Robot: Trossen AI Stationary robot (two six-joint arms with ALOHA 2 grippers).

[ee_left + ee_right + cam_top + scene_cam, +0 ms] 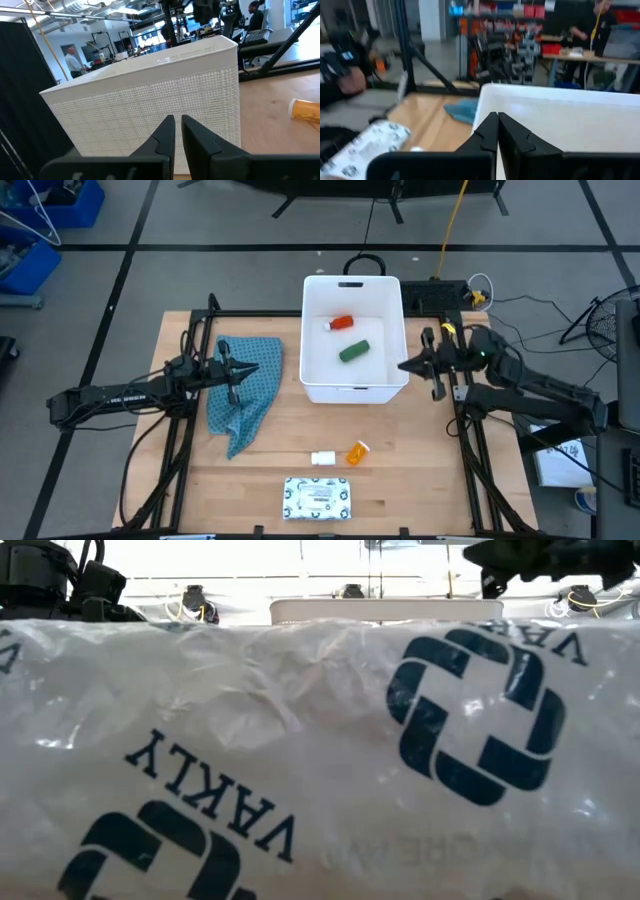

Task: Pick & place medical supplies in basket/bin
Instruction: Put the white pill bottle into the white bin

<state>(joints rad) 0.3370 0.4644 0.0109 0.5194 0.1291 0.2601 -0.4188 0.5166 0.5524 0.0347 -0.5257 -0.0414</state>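
Tub: white tub [353,388] at upper centre of the high view, long axis running top to bottom.
Inside the tub: red tube [342,324] lying roughly left-right; green oblong piece [354,351] tilted, right end higher.
On the table: orange pill bottle [357,452] diagonal, small white bottle [323,458] lying left-right, flat dotted packet [317,497] with its long side left-right, at lower centre.
Left gripper [239,369]: over the blue cloth [243,392], fingers a narrow slit apart, empty.
Right gripper [405,366]: beside the tub's right wall, fingers closed together, empty.
Low view only: the packet [300,760] fills the frame, hiding the table.
Left wrist only: tub's textured wall [150,105].
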